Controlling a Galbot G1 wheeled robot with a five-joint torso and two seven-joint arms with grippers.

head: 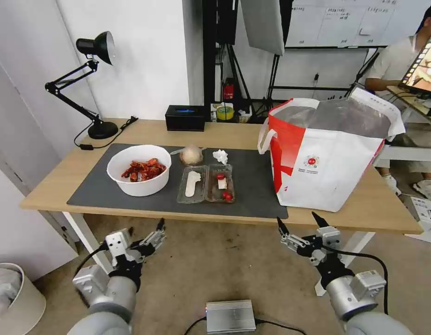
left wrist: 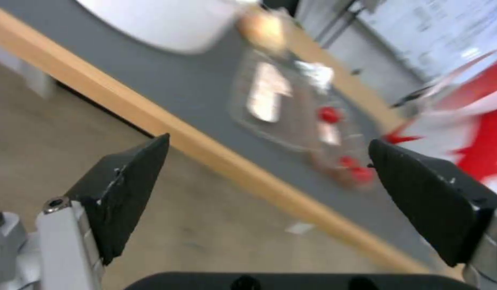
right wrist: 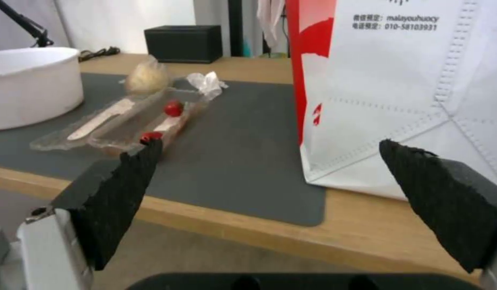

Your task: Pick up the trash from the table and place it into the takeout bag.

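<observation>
Four items of trash lie on the dark grey mat (head: 252, 186) of the worktop (head: 364, 204): a white round bowl (head: 138, 170) holding red crayfish shells at the robot's left end of the mat, a clear clamshell tray (head: 206, 184) with red scraps and a pale utensil just beside it toward the middle, a beige plastic-wrapped lump (head: 191, 154) immediately behind the tray, and a crumpled white tissue (head: 220, 156) next to the lump. The takeout bag (head: 327, 158) — white with a red side panel, foil lining and a small round red logo — stands upright with its mouth open at the right end of the mat, partly on the mat and partly on bare wood, well apart from the tray. At the far edge of the worktop sit a black rectangular box (head: 185, 117) and a black desk lamp (head: 92, 83). Both arms are low, in front of the near edge and a little above the worktop's level. The left gripper (head: 152, 237) is spread wide and holds nothing; its wrist view looks down at the tray. The right gripper (head: 301, 228) is likewise spread and empty — its wrist view faces the bag's lower corner. A white bin (head: 13, 298) stands on the floor at far left.
</observation>
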